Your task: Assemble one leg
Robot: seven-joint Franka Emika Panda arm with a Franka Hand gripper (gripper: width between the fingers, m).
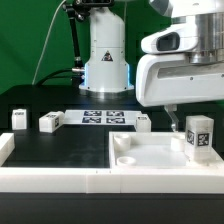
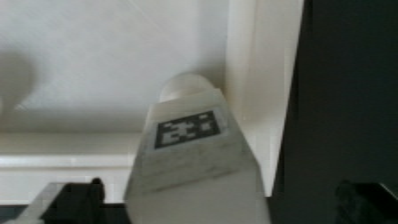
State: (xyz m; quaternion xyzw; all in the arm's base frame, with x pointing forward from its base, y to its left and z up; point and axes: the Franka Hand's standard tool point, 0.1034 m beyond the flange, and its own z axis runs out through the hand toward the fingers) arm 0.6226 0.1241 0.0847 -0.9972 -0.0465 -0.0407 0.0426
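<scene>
A leg (image 1: 198, 137), a small white post with a black-and-white tag, stands upright on the wide white square panel (image 1: 150, 160) near its corner on the exterior view's right. My gripper (image 1: 188, 113) hangs just above it. In the wrist view the leg (image 2: 192, 140) lies between my two dark fingertips (image 2: 79, 200), with a gap showing on each side, so my gripper (image 2: 222, 205) is open around it. The foot of the leg is hidden. Three more legs (image 1: 19, 119) (image 1: 49, 121) (image 1: 143, 122) lie on the black table.
The marker board (image 1: 98, 117) lies flat in front of the robot base (image 1: 106, 60). A white raised border (image 1: 50, 181) runs along the table's front and the exterior view's left. The panel has round corner recesses (image 1: 124, 143).
</scene>
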